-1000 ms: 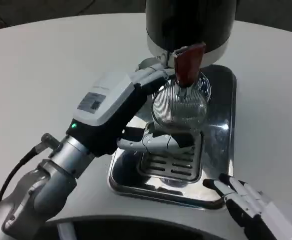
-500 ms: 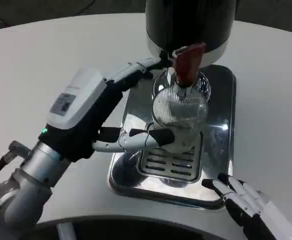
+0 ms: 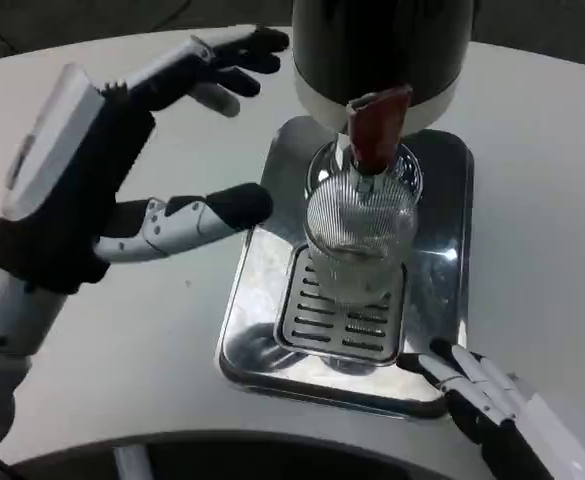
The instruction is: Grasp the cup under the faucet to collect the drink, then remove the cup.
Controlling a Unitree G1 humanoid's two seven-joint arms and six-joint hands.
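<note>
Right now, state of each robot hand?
Left robot hand: open, fingers spread, holding nothing, clear of the cup.
Right robot hand: open, holding nothing, at the drip tray near edge.

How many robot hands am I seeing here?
2. The left hand is raised, open, left of the cup. The right hand rests by the tray's near right corner.

No legible text, labels, brands or numbers on any surface in the head view.
</note>
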